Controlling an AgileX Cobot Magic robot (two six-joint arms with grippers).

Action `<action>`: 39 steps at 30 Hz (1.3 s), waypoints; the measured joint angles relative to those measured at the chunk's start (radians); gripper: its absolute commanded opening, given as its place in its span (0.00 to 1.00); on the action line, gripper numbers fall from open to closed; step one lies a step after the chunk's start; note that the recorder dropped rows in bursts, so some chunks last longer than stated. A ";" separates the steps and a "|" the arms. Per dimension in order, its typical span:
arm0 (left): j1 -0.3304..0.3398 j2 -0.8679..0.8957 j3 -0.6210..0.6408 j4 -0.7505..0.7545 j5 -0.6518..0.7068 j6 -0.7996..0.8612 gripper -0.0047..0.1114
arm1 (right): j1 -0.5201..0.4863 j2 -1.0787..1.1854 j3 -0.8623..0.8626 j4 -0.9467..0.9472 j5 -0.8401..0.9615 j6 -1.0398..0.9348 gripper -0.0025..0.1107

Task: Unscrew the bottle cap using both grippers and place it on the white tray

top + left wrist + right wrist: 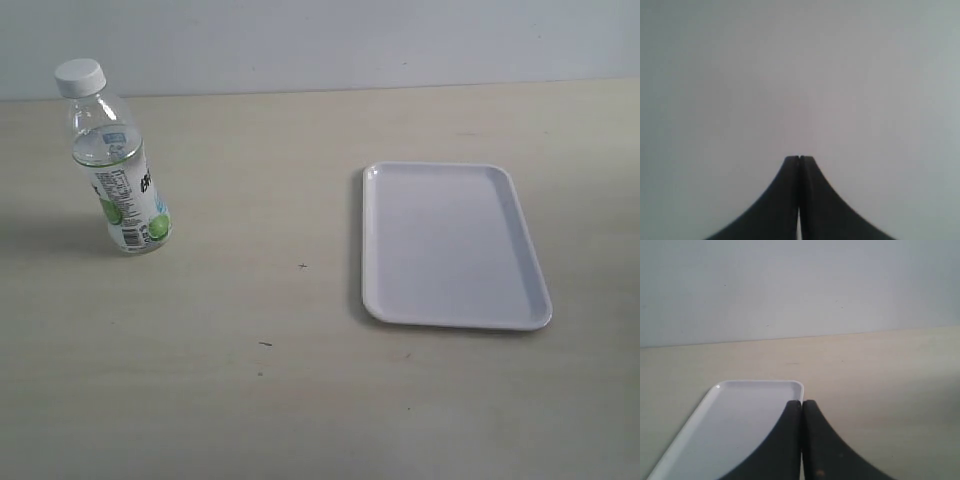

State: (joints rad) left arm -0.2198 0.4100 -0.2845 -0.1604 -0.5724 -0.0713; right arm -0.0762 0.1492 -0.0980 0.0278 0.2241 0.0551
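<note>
While neither arm shows in the exterior view, nearer arm: probably the left, since the bottle (120,180) stands at upper left of that frame.
Bottle axis: upright, cap (79,77) on top, not yet off.
Tray (455,245): right of centre, nothing in it, well apart from the bottle.
Left gripper (799,159): jaws pressed together, empty; bottle not in its view.
Right gripper (802,403): jaws together, empty, tray well beyond and below its tips.

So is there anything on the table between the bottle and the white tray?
No. In the exterior view the bottle, its cap still on, stands left of the white tray, and only bare table lies between them.
</note>
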 measured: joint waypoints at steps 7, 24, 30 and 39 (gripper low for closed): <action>0.000 0.499 -0.009 0.121 0.040 0.011 0.04 | 0.000 0.000 0.000 0.000 0.000 0.000 0.02; 0.000 0.910 -0.009 0.375 -0.078 0.013 0.94 | 0.000 0.000 0.000 0.000 0.000 0.000 0.02; 0.000 1.051 -0.009 0.375 -0.147 0.001 0.94 | 0.000 0.000 0.000 0.000 0.000 0.000 0.02; 0.000 1.422 -0.085 0.346 -0.481 -0.023 0.94 | 0.000 0.000 0.000 0.000 0.000 0.000 0.02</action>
State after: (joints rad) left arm -0.2198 1.8324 -0.3696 0.1854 -1.0530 -0.0940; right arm -0.0762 0.1492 -0.0980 0.0278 0.2241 0.0551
